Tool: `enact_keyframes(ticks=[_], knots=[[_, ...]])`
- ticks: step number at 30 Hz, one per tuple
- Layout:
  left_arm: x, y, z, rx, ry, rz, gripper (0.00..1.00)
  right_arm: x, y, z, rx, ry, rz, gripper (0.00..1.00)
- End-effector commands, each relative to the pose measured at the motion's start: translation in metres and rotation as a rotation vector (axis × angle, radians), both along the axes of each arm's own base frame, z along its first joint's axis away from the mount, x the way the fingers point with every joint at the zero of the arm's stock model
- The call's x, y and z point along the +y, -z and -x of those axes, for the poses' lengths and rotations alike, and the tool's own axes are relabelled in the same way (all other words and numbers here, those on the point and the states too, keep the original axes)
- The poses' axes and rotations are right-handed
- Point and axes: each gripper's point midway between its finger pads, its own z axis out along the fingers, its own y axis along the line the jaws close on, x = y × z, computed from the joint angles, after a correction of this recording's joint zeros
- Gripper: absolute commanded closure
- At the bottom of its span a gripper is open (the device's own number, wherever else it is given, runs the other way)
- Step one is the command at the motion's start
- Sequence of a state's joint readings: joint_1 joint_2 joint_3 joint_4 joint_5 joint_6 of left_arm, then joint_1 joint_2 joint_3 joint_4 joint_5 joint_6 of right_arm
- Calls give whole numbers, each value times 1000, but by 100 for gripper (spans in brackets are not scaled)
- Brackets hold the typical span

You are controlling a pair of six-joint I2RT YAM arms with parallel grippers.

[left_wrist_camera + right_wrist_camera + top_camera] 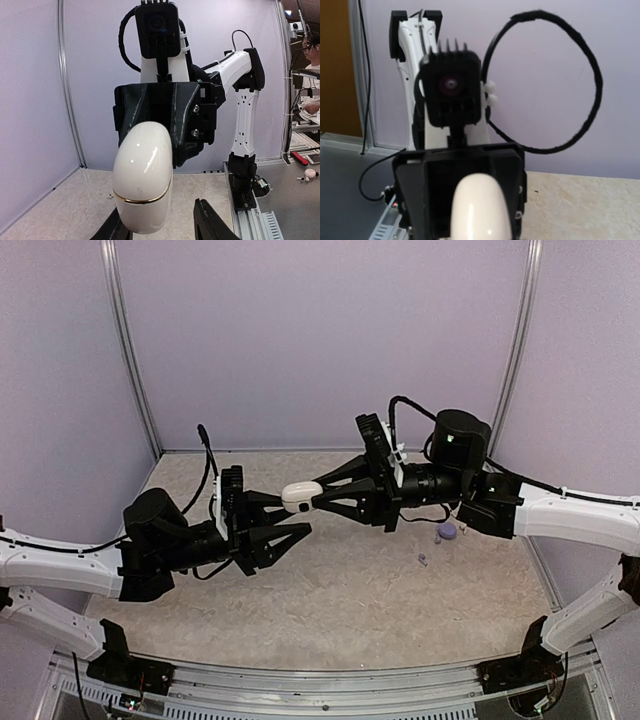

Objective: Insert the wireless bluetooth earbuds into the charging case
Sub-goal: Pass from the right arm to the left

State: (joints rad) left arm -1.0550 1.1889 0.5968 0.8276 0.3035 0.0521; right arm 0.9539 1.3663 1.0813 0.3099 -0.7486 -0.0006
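Observation:
A white pebble-shaped charging case with a gold seam hangs in mid-air between the two arms. My right gripper is shut on its right end. My left gripper stands open around its other end. In the left wrist view the case rests against one finger, while the other finger stands apart from it. The right wrist view shows the rounded white case in front of the left gripper's black body. One tiny lilac earbud lies on the table to the right.
A rounded purple piece with a small bit beside it sits on the table under the right arm. Lilac walls close the back and sides. The right arm's base and a metal rail run along the near edge.

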Motion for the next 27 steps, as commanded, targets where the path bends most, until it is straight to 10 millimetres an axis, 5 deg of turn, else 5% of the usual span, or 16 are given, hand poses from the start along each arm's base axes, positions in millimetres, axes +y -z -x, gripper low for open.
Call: enact_keyframes(ticks=[1,27], knots=[[-1,-23,7,-35,19,82,59,3,-4,6,14,-25,-27,100],[-5,-24,7,-17,7,130,71,-1,-5,10,31,-16,-61,100]])
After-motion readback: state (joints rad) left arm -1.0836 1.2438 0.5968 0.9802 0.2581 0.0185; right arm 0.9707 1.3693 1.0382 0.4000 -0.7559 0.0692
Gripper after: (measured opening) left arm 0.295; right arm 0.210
